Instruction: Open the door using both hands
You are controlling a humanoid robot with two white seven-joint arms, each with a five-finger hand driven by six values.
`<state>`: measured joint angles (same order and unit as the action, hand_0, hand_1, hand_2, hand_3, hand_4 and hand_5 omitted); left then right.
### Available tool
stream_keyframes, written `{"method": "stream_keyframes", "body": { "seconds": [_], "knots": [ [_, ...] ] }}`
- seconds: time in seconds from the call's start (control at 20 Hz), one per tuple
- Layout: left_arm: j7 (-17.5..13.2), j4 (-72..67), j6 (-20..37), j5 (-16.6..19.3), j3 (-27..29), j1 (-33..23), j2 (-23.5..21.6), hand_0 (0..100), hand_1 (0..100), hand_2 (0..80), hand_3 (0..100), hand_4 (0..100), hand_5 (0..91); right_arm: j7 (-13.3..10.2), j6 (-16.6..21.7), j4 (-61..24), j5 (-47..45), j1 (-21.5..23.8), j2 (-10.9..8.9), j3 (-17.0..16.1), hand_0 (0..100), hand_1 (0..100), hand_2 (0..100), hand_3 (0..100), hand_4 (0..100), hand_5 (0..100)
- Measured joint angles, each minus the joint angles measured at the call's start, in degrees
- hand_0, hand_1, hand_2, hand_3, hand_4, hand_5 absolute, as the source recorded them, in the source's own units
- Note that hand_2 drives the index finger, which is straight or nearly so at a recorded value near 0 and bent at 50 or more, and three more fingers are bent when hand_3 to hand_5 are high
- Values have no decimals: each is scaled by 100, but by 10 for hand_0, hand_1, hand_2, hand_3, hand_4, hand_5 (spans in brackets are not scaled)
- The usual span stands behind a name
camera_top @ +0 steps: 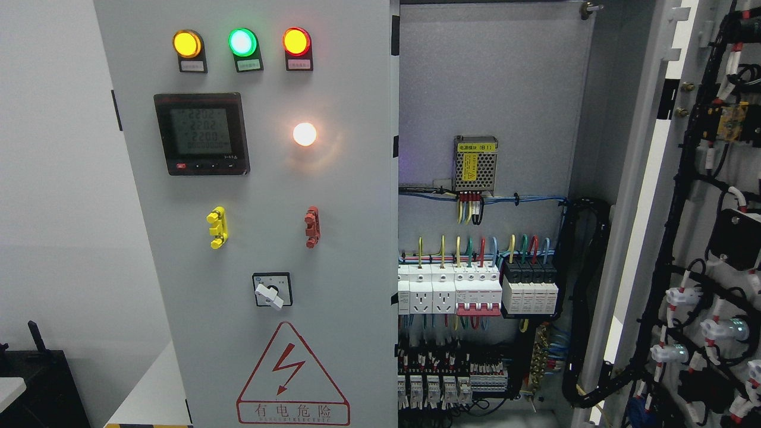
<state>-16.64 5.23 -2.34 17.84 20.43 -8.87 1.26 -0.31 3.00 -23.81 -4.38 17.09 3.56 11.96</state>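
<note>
Grey metal cabinet [493, 89]: right door [707, 238] swung open, showing breakers [475, 288] and wiring; left door [261, 238] closed. Neither robot hand visible.

Wall [53, 178]: plain white, unmarked, filling the left side of the scene; evenly lit, slightly darker toward its lower part. Black unit [44, 386]: low, dark, at the lower left corner against the wall; details unclear. White surface [148, 392]: pale slanting panel, lower left, just right of the black unit. Yellow-and-black striped edge [148, 425]: at the bottom, below the white surface.
</note>
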Motion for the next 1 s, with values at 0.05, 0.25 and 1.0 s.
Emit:
{"method": "stream_keyframes", "body": {
  "seconds": [0.05, 0.25, 1.0],
  "knots": [
    [-2, -1, -3, -45, -23, 7, 7, 0, 0, 0, 0, 32, 0, -5, 3, -184, -2, 114, -44, 2, 0, 0, 0, 0, 0, 0],
    [-3, -6, -41, -174, -153, 23, 28, 0, 0, 0, 0, 32, 0, -14, 5, -1029, -5, 558, -241, 20, 0, 0, 0, 0, 0, 0],
    [-6, 24, 392, -568, -527, 56, -61, 0, 0, 0, 0, 32, 0, 23, 795, -3785, 16, 1934, -740, 77, 0, 0, 0, 0, 0, 0]
  ]
}}
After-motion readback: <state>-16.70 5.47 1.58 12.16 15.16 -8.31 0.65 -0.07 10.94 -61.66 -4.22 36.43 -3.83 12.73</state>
